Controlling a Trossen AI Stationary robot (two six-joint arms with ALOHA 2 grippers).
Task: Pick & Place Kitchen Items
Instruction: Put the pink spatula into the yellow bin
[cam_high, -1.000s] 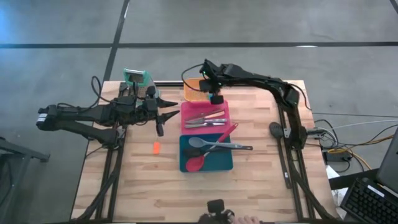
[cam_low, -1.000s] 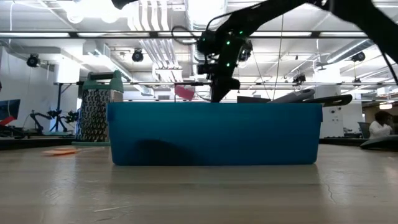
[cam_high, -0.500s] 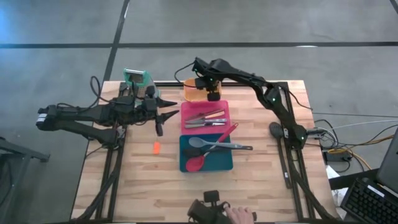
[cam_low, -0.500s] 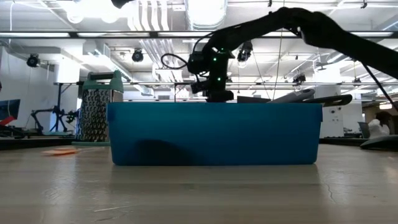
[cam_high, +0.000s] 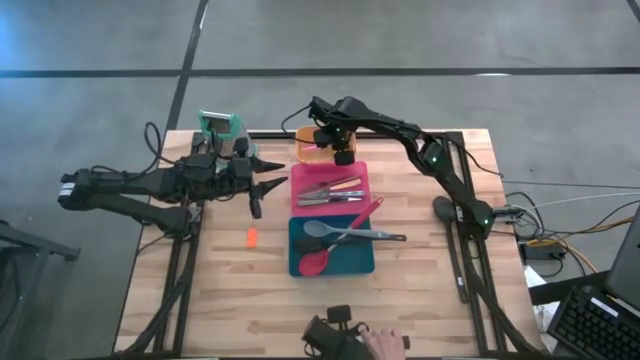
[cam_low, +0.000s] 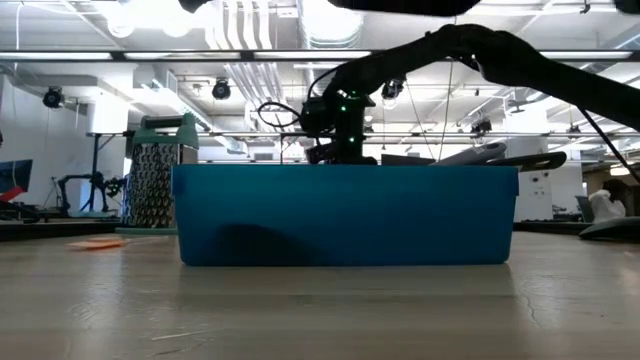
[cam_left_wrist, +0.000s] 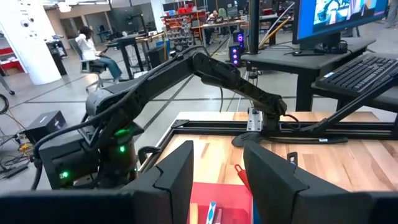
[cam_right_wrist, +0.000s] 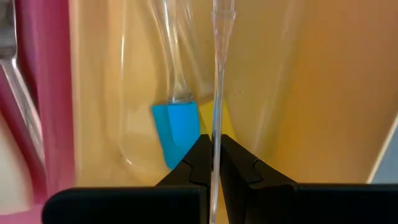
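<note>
Your wooden table (cam_high: 420, 290) carries: orange tray (cam_high: 312, 150) at 12 o'clock, pink tray (cam_high: 329, 172) and teal tray (cam_high: 331, 262) central, grater (cam_high: 219, 127) at 10, small orange piece (cam_high: 251, 237) at 8.

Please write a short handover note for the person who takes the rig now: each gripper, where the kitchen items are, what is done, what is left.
Right gripper: shut on a thin clear utensil, low over the orange tray; a blue piece lies in that tray.
Left gripper: partly open, empty, waiting above the table's left side.
Done: metal cutlery in the pink tray; red and grey spoons in the teal tray.
Left: release the clear utensil; the small orange piece lies loose on the table.
</note>
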